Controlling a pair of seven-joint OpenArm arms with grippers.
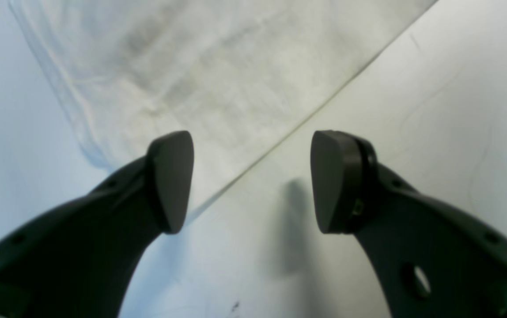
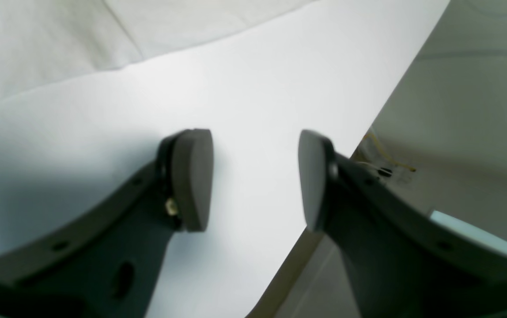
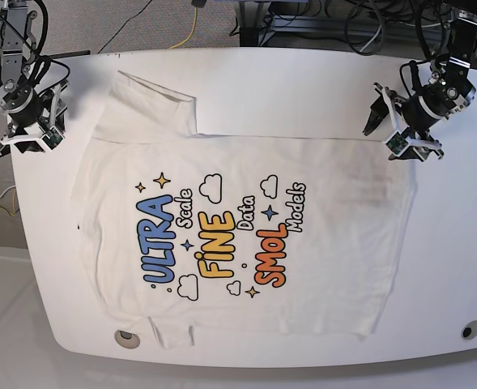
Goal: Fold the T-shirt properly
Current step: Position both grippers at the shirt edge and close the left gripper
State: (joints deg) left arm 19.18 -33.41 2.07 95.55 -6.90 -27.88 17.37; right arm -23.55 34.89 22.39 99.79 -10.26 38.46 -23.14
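The left end effector (image 1: 251, 181) hangs with its two dark pads spread wide and nothing between them, poised just above the hem corner of the large white short-sleeved cotton T-shirt (image 3: 246, 227), on the right of the base view. The right end effector (image 2: 255, 179) also stands parted, somewhat less widely, and grips nothing; it hovers over the bare white worktop (image 3: 303, 81) at the far left edge, near the shirt's shoulder but apart from it. The shirt lies spread flat and print-up across the middle of the worktop, collar toward the left, hem toward the right, with one sleeve sticking out from the body at the far left; its blue, yellow and orange lettering with clouds and stars faces upward. From here I judge the likeliest fault to be a thin pinch: pads closing on the top layer only would lift one ply and leave the fold skewed. A grasp taken beside the corner could drag the cloth and wrinkle the print, and uneven lifting by the two arms would twist the crease. Count: one T-shirt, two end effectors, one worktop.
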